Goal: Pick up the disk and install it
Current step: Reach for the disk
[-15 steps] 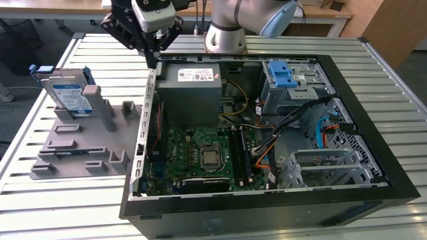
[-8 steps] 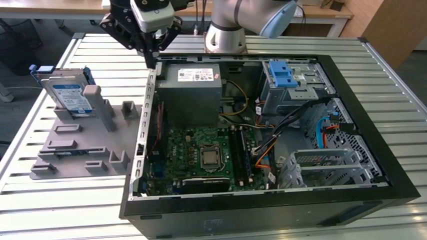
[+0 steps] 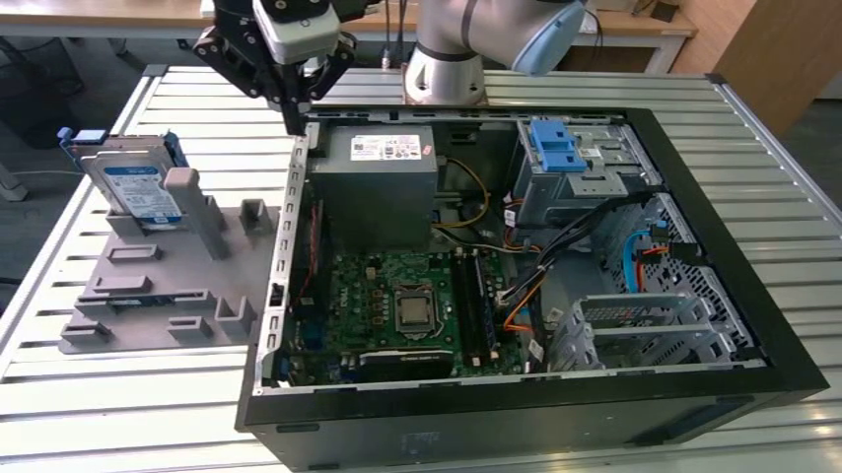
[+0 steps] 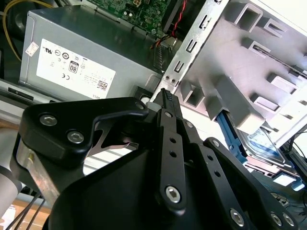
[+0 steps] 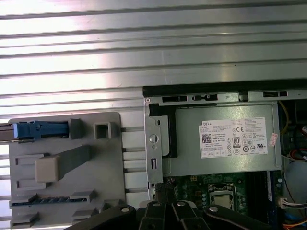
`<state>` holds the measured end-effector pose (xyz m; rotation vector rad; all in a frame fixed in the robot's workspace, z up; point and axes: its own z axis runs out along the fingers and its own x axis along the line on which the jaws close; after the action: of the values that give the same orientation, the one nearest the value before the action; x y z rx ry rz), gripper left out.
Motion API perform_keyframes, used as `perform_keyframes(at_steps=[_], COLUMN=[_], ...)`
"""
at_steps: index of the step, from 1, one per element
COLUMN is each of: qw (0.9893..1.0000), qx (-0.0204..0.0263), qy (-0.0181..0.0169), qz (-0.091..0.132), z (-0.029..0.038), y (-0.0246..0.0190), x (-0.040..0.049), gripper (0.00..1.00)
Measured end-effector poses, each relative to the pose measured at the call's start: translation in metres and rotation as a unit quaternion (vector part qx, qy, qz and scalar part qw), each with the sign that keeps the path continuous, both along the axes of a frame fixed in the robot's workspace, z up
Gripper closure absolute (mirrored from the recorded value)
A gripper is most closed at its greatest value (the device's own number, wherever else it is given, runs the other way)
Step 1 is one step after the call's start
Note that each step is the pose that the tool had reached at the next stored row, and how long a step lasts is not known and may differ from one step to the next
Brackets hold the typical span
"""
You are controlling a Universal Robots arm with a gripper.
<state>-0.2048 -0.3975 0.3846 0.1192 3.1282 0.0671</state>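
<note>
The disk (image 3: 138, 192) stands on edge in a grey slotted fixture (image 3: 158, 296) at the exterior view's left, a silver drive with a blue-and-white label in a blue bracket. My gripper (image 3: 295, 118) hangs above the back left corner of the open computer case (image 3: 526, 414), to the right of the disk and well apart from it. Its black fingers meet at the tip, shut and holding nothing. In the second wrist view the gripper (image 4: 164, 96) points at the case's edge, with the disk (image 4: 263, 143) beyond the fixture (image 4: 268, 52). The first wrist view shows the disk (image 5: 41, 129) edge-on.
Inside the case, the grey power supply (image 3: 382, 177) lies just below the gripper. A grey drive bay (image 3: 593, 182) with a blue latch (image 3: 559, 148) sits at the back right, with cables beside it. The arm's base (image 3: 448, 69) stands behind the case on the slatted metal table (image 3: 79, 394).
</note>
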Motion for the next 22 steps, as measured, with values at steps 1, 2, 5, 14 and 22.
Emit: perform_keyframes(at_steps=[1, 2, 5, 14, 22], qw=[1.0, 1.0, 1.0, 1.0, 1.0], qx=[0.0, 0.0, 0.0, 0.0, 0.0], qy=[0.0, 0.0, 0.0, 0.0, 0.0], qz=[0.0, 0.0, 0.0, 0.0, 0.0], z=[0.0, 0.0, -0.0001, -0.0004, -0.0007], y=[0.0, 0.0, 0.0, 0.0, 0.0], x=[-0.0003, -0.0007, -0.0017, -0.0048, -0.0078], gripper=[0.89, 0.89, 0.89, 0.89, 0.89])
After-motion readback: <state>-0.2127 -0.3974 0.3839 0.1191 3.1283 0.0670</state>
